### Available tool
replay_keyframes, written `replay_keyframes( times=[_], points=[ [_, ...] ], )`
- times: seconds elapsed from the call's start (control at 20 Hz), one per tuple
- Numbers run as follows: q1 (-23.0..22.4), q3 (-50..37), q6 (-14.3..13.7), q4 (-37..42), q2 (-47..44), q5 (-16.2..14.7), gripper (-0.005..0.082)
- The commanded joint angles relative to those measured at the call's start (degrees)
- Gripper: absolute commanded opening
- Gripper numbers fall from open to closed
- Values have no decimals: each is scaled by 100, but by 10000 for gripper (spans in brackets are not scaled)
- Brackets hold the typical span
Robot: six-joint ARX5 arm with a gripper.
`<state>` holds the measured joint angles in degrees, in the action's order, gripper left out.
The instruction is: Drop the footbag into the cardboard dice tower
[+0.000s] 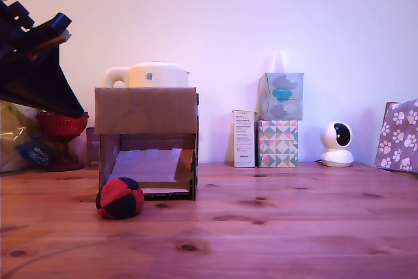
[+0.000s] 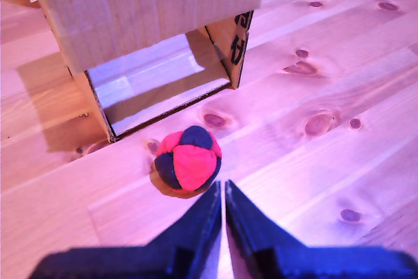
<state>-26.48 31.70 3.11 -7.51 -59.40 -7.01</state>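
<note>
The footbag (image 2: 187, 161) lies on the wooden table (image 2: 339, 181) before the cardboard dice tower (image 1: 146, 112), and the gripper (image 2: 223, 191) hangs nearly closed, holding nothing, so all remains.

Just beyond the dark matt fingers (image 2: 245, 227), the footbag (image 2: 187, 160) looks like soft stitched cloth. The dice tower (image 2: 140, 11) is matt corrugated cardboard; the surface (image 2: 339, 83) is smooth knotted wood.

One footbag (image 1: 120, 198), one dice tower (image 1: 146, 142), two tissue boxes (image 1: 279, 119), one camera (image 1: 337, 144)

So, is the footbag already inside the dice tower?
No, the footbag lies on the wooden table just in front of the cardboard dice tower, outside its lower opening.
</note>
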Motion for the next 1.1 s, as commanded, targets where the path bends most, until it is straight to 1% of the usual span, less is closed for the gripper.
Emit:
replay_keyframes(
  times=[0.0, 0.4, 0.5, 0.55, 0.65, 0.7, 0.85, 0.9, 1.05],
  points=[
    [-11, -50, 35, 28, -42, -4, -24],
    [-15, -50, 52, 37, -42, -24, -24],
    [-2, -55, 42, 197, -42, 24, -24],
    [-4, -76, 44, 315, -42, 44, -24],
    [-4, -319, 136, 765, -4, 52, -24],
    [-4, -511, 278, 1071, 0, 81, -24],
    [-17, -1233, 457, 2197, 63, 136, -24],
    [-17, -1375, 538, 2332, 63, 138, -24],
    [-15, -1445, 520, 2286, 59, 140, -24]
  ],
)
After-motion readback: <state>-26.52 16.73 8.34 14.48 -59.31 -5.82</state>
